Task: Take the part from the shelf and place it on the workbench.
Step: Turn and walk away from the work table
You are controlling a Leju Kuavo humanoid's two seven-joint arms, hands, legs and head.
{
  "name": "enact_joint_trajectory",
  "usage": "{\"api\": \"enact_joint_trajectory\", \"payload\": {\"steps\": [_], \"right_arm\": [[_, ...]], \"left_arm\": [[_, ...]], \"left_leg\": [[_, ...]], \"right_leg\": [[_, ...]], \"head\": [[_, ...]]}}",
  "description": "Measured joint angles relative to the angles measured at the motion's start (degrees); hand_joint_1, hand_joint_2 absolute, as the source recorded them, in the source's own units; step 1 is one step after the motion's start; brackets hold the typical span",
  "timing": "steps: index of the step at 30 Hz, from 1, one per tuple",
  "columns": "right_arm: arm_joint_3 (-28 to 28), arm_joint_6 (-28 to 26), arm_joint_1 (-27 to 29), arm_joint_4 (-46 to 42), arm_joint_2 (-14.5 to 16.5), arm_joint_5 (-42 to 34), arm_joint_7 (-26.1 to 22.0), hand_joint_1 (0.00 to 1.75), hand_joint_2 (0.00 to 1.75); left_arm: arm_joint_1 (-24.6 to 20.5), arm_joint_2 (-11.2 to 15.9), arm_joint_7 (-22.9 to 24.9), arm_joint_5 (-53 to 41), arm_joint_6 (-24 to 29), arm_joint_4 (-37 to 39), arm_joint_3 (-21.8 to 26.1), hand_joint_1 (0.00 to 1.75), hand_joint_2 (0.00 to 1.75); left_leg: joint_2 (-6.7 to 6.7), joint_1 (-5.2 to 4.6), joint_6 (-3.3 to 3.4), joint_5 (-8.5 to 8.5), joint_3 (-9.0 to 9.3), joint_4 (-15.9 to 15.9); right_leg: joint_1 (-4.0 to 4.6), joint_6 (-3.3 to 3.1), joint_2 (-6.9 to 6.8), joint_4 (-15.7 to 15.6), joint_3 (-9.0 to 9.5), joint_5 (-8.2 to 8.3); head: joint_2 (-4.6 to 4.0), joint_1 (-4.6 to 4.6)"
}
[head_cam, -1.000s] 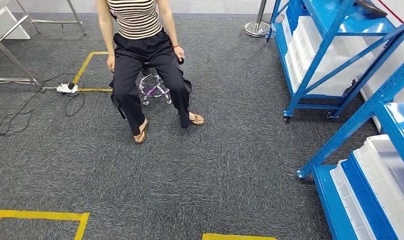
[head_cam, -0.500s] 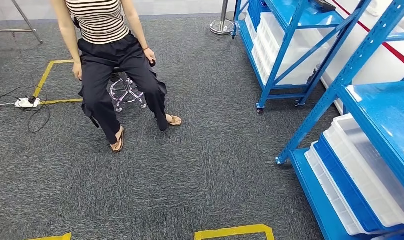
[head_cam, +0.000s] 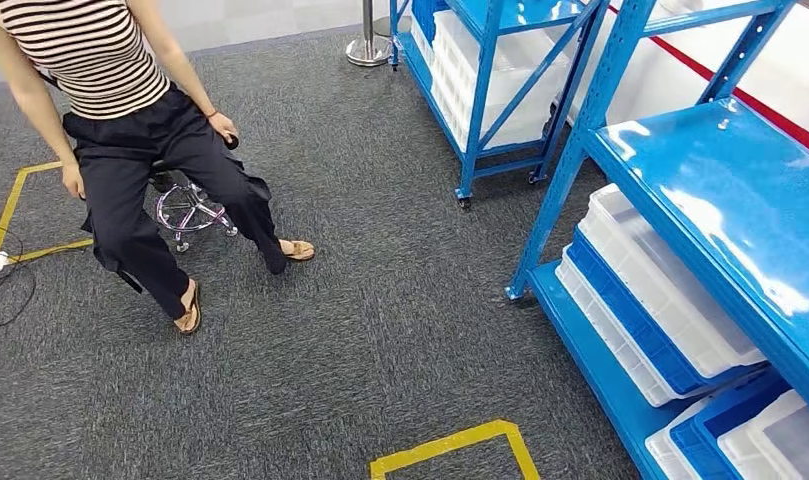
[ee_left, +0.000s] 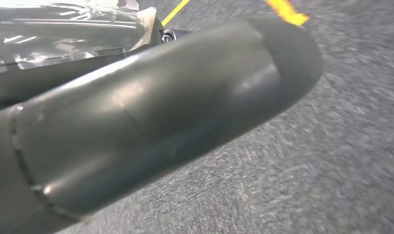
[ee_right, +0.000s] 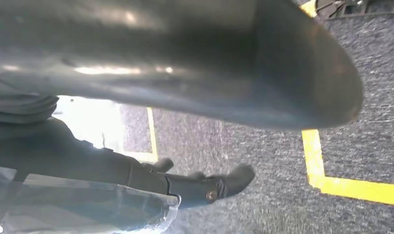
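Camera: swung toward the shelving since the earlier frames; no object is seen to have moved by itself.
Shelf (head_cam: 680,190): blue steel rack at 3 o'clock, glossy deck bare on top.
Part: cannot be told; white and blue bins (head_cam: 650,300) are stacked on the lower tier.
Person (head_cam: 130,150): seated on a stool (head_cam: 185,210) at 10 o'clock.
Floor: grey carpet, yellow tape (head_cam: 450,445) at 6 o'clock.
Hands: left hand (ee_left: 158,31) and right hand (ee_right: 204,187) are seen, both open and empty.
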Motion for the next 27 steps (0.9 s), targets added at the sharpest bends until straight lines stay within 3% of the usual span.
{"api": "enact_joint_trajectory", "payload": {"steps": [2, 3, 4, 5, 7, 9, 11, 12, 14, 16, 18, 19, 20, 22, 24, 27], "right_arm": [[0.0, 0.01, -0.06, 0.0, 0.05, -0.02, 0.0, 0.0, 0.0], [-0.01, 0.02, -0.03, 0.0, 0.06, -0.05, 0.01, 0.0, 0.0], [-0.01, 0.02, 0.02, 0.0, 0.05, -0.09, 0.03, 0.0, 0.0], [-0.02, 0.02, 0.05, 0.0, 0.06, -0.13, 0.05, 0.0, 0.0], [-0.04, 0.02, -0.01, 0.0, 0.13, -0.17, 0.09, 0.0, 0.0], [-0.07, 0.02, -0.13, 0.0, 0.19, -0.22, 0.1, 0.0, 0.0], [-0.13, 0.02, -0.05, 0.01, 0.21, -0.28, 0.11, 0.0, 0.0], [-0.18, 0.02, 0.06, 0.01, 0.21, -0.31, 0.11, 0.0, 0.0], [-0.27, 0.02, 0.1, 0.02, 0.21, -0.37, 0.12, 0.0, 0.0], [-0.3, 0.02, -0.08, 0.02, 0.21, -0.41, 0.13, 0.0, 0.0], [-0.34, 0.02, -0.08, 0.02, 0.21, -0.47, 0.13, 0.0, 0.0], [-0.38, 0.02, 0.0, 0.02, 0.21, -0.49, 0.13, 0.0, 0.0], [-0.43, 0.02, 0.08, 0.02, 0.2, -0.51, 0.13, 0.0, 0.0], [-0.59, 0.02, 0.02, 0.02, 0.15, -0.51, 0.1, 0.0, 0.0], [-0.75, 0.01, -0.17, 0.02, 0.13, -0.5, 0.07, 0.0, 0.0], [-0.87, -0.02, -0.07, 0.02, 0.08, -0.5, 0.07, 0.0, 0.0]], "left_arm": [[0.15, 0.01, 0.0, -0.01, 0.0, 0.01, -0.01, 0.0, 0.0], [0.22, 0.03, 0.0, -0.01, 0.0, 0.01, 0.0, 0.0, 0.0], [0.26, 0.05, 0.0, -0.01, 0.0, 0.01, 0.01, 0.0, 0.0], [0.27, 0.07, 0.0, -0.03, 0.0, 0.01, 0.01, 0.0, 0.0], [0.29, 0.13, -0.04, -0.1, -0.01, 0.01, 0.01, 0.0, 0.0], [0.26, 0.16, -0.12, -0.27, -0.03, -0.01, -0.01, 0.0, 0.0], [0.18, 0.15, -0.16, -0.42, -0.04, -0.01, 0.0, 0.0, 0.0], [0.13, 0.13, -0.18, -0.44, -0.04, -0.01, 0.01, 0.0, 0.0], [0.13, 0.12, -0.23, -0.46, -0.04, -0.01, 0.01, 0.0, 0.0], [0.25, 0.18, -0.26, -0.49, -0.08, -0.02, 0.02, 0.0, 0.0], [0.32, 0.22, -0.26, -0.49, -0.16, -0.02, 0.02, 0.0, 0.0], [0.3, 0.22, -0.27, -0.49, -0.18, -0.02, 0.01, 0.0, 0.0], [0.27, 0.2, -0.28, -0.49, -0.2, -0.02, 0.01, 0.0, 0.0], [0.22, 0.14, -0.36, -0.49, -0.2, -0.02, 0.01, 0.0, 0.0], [0.2, 0.13, -0.43, -0.49, -0.2, -0.02, 0.01, 0.0, 0.0], [-0.01, 0.11, -0.5, -0.49, -0.2, -0.02, 0.02, 0.0, 0.0]], "left_leg": [[-1.7, 0.08, -0.23, -3.37, -3.77, 7.85], [-1.92, 0.08, -0.24, -3.56, -4.84, 9.75], [-2.05, 0.09, -0.16, -2.46, -4.77, 9.22], [-2.38, 0.12, -0.03, -0.39, -3.58, 6.38], [-4.96, 0.32, 0.33, 3.85, 0.18, -2.11], [-6.9, 0.3, 0.66, 5.31, 2.13, -6.69], [-6.06, 0.02, 1.15, 5.36, 2.19, -7.09], [-5.39, 0.03, 1.56, 5.59, 2.24, -7.37], [-3.83, 0.14, 2.37, 6.05, 2.34, -8.03], [-2.05, 0.0, 2.76, 6.17, 2.27, -8.22], [-0.26, -0.16, 2.8, 6.12, 2.19, -8.19], [0.47, -0.19, 2.78, 6.09, 2.19, -8.17], [1.15, -0.19, 2.71, 6.04, 2.23, -8.15], [2.38, -0.35, 2.38, 5.83, 2.45, -8.08], [3.41, -0.62, 1.79, 5.56, 2.7, -8.01], [4.41, -0.42, 0.72, 5.26, 3.13, -8.0]], "right_leg": [[0.08, -0.21, 1.32, 0.05, -0.11, 0.11], [0.13, -0.25, 2.03, 0.08, -0.12, 0.14], [0.15, -0.25, 2.77, 0.12, -0.07, 0.14], [0.15, -0.24, 3.53, 0.17, 0.03, 0.14], [0.26, -0.12, 5.05, 0.38, 0.01, 0.13], [0.3, 0.37, 6.37, 0.56, -0.51, 0.24], [0.1, 1.17, 7.56, 0.45, -1.18, 0.54], [0.02, 1.45, 7.4, 0.67, -1.52, 0.48], [0.14, 1.46, 4.87, 3.62, -3.29, -1.13], [0.14, 1.15, 1.7, 11.17, -6.99, -4.62], [-0.03, 1.42, 0.78, 17.25, -9.81, -6.68], [-0.09, 1.81, 0.6, 17.16, -9.59, -6.39], [-0.14, 2.29, 0.26, 14.68, -8.13, -5.31], [-0.06, 2.83, -1.9, 6.0, -3.28, -2.44], [0.17, 2.3, -3.51, 0.68, -0.33, -0.8], [0.25, 0.97, -2.2, 0.1, -0.42, -0.36]], "head": [[0.0, -0.14], [0.0, -0.15], [0.0, -0.15], [0.0, -0.15], [0.0, -0.13], [0.0, -0.1], [0.0, -0.1], [0.0, -0.1], [0.0, 0.21], [0.0, 0.52], [0.0, 0.56], [0.0, 0.58], [0.0, 0.59], [0.0, 0.61], [0.0, 0.52], [0.0, 0.43]]}}
